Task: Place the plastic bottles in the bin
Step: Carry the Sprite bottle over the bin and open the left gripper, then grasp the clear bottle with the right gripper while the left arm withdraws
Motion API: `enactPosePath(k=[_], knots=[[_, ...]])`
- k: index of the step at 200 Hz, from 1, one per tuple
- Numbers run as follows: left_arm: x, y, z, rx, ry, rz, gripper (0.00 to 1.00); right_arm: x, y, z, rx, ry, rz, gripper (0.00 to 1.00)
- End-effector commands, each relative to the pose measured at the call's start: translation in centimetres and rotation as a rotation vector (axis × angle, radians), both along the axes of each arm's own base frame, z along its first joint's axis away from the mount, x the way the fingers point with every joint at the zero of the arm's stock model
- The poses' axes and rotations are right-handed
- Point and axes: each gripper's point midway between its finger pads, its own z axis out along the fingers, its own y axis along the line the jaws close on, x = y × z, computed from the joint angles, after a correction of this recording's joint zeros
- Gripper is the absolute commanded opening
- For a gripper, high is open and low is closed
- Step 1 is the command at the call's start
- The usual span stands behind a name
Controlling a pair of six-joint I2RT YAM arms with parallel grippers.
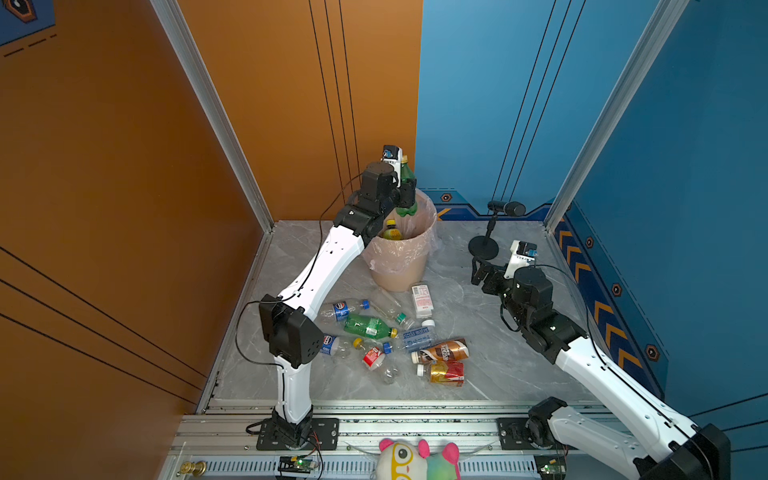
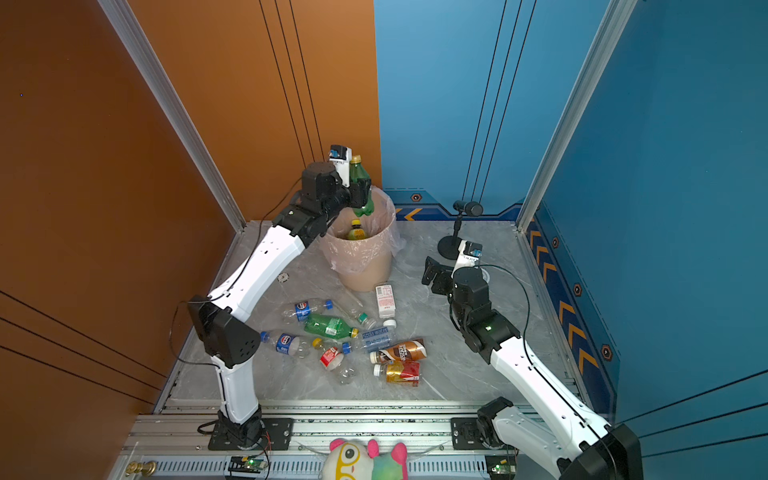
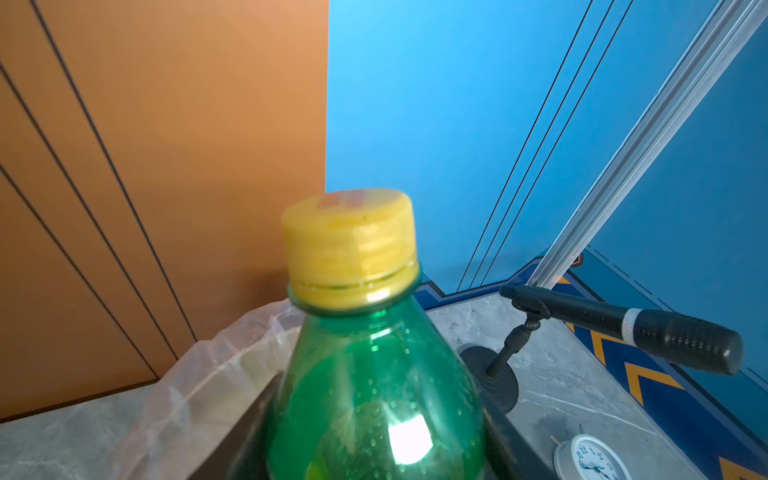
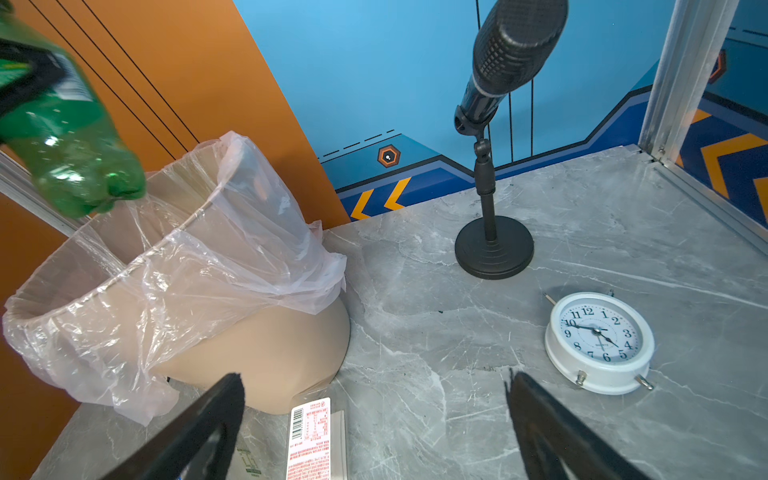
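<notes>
Bottle over the bin: the left gripper [image 1: 406, 194] hangs above the bin [image 1: 399, 270], its jaws clenched on a green bottle [image 1: 406, 173]; the bottle stands upright, yellow cap [image 3: 351, 245] on top, its base just above the bin's mouth, toward the far rim; a clear bag [image 4: 249, 232] lines the bin and spills over its edge; in both top views a second yellow-capped bottle [image 2: 356, 230] shows inside the bin, neck up.

The right gripper [image 4: 376, 378] hovers high over the grey worktop [image 1: 478, 365], to the right of the bin, its jaws spread wide and grasping nothing; a white carton [image 4: 316, 436] lies just beside the bin's foot, near those jaws.

In front of the bin the other bottles lie on their sides in a loose cluster between the two arms: a blue-label bottle [image 1: 343, 309], a lying green bottle [image 1: 368, 326], a soda-water bottle [image 1: 417, 338], a red-label bottle [image 1: 374, 358], a brown bottle [image 1: 442, 351] and a red-gold bottle [image 1: 446, 372], the last two side by side at the cluster's right edge.

A white clock [image 4: 598, 340] rests near the base of a microphone stand [image 4: 492, 249] at the worktop's far right; a plush toy [image 1: 415, 459] sits at the front rail.
</notes>
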Motion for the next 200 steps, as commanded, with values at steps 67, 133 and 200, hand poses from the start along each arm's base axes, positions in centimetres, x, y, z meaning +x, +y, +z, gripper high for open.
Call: enactPosePath(k=[67,133,200], knots=[[1.7,-1.7,-3.5,0.026,0.093,-0.056,0.7,-0.9,-1.3,-1.0,0.005,0.032,-0.012,1.0],[-2.1,-1.0,1.9,-0.043,0.033,-0.103,0.98,-0.8,-1.1,-1.2,0.0,0.048,0.011,1.0],[-12.3,7.1,2.9,-0.163,-0.116,0.04,0.98,-0.6,0.1,-2.8,-0.026,0.111,0.066,1.0]])
